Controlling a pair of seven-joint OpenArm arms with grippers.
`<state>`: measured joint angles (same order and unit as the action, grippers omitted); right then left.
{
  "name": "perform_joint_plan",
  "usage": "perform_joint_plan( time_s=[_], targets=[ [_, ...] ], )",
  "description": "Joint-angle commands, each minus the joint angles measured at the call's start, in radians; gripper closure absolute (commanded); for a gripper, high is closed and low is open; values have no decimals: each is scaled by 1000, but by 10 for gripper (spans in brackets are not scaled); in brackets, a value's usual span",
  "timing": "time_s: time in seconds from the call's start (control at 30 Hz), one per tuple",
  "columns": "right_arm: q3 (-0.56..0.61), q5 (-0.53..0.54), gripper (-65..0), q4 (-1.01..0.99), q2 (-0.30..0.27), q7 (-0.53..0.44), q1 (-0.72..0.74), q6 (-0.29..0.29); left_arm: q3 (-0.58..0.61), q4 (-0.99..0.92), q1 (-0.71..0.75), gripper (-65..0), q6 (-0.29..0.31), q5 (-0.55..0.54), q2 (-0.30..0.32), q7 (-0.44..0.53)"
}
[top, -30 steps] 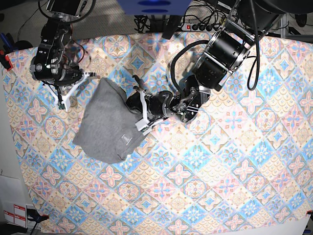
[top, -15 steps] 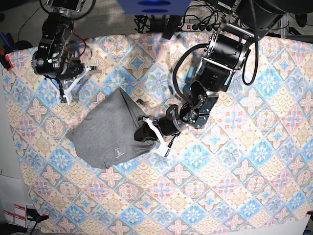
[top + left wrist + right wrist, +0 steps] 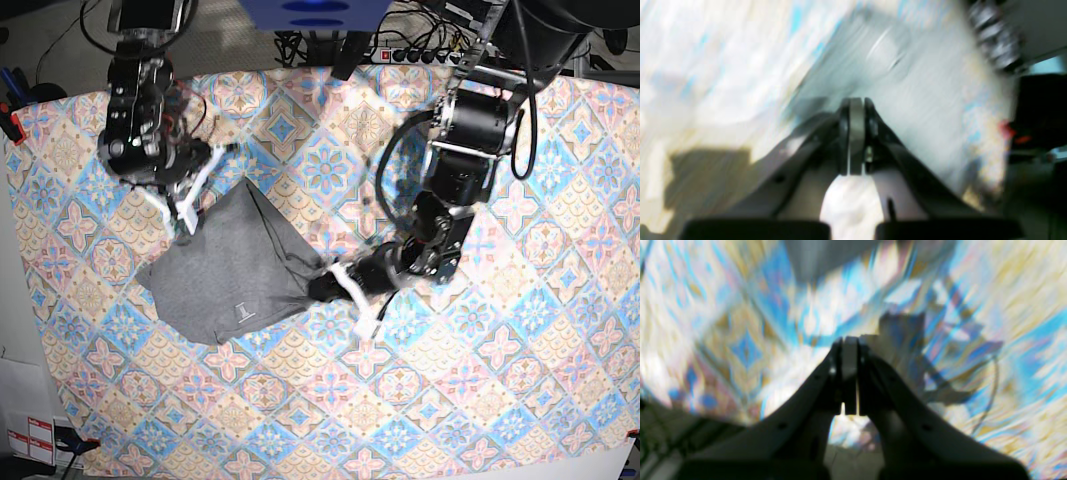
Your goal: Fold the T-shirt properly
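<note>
T-shirt (image 3: 235, 275): grey, folded into a fairly flat packet, lying on the left half of the cloth (image 3: 480, 390). A small white mark shows near its near edge. Its right corner is drawn out into a point toward the left gripper.

Left gripper (image 3: 335, 285): at the middle of the base view, low over the cloth, at the shirt's right corner. In the left wrist view (image 3: 855, 110) the jaws stand pressed together, with grey fabric beyond the tips. That view is heavily blurred; whether fabric is pinched between the pads cannot be told with certainty, but the drawn-out corner ends at the tips.

Right gripper (image 3: 185, 215): at the far left, at the shirt's far edge. In the right wrist view (image 3: 849, 346) the jaws are closed against each other, with nothing seen between them. Patterned cloth fills most of that view, with a grey patch at the top edge. Touching the shirt or just beside it: cannot tell.

Cloth: pastel tile pattern, covers the whole work surface, lies flat.

Far edge: a power strip (image 3: 415, 55) and cables lie beyond the cloth.

Image quality: both wrist views are blurred.
</note>
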<state>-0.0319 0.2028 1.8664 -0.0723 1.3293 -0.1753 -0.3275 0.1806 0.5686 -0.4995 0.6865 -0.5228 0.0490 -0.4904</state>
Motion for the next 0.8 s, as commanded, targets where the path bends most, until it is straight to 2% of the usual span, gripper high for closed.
perform_joint_plan(
  time_s=[0.0, 0.17, 0.23, 0.37, 0.53, 0.67, 0.77],
  targets=[
    [-3, 7, -2, 12, -4, -3, 33, 1, -3, 40, -9, 0, 12, -12, 33, 9],
    [-24, 8, -2, -136, 2, 32, 101, 1, -8, 233, 141, 0, 12, -18, 182, -70],
    [-55, 8, -2, -208, 24, 16, 109, 1, -10, 341, 207, 0, 12, -20, 243, -86],
    [-82, 7, -2, -265, 41, -33, 109, 1, -19, 495, 312, 0, 12, -21, 323, -87],
    [-32, 13, -2, -321, 44, -38, 147, 1, -142, 552, 385, 0, 12, -18, 335, -93],
    [17, 13, -2, -356, 44, -40, 198, 1, -154, 552, 402, 0, 12, -18, 337, -93],
    [20, 8, -2, -377, 65, -49, 221, 1, -155, 554, 411, 0, 12, -18, 337, -93]
  ],
)
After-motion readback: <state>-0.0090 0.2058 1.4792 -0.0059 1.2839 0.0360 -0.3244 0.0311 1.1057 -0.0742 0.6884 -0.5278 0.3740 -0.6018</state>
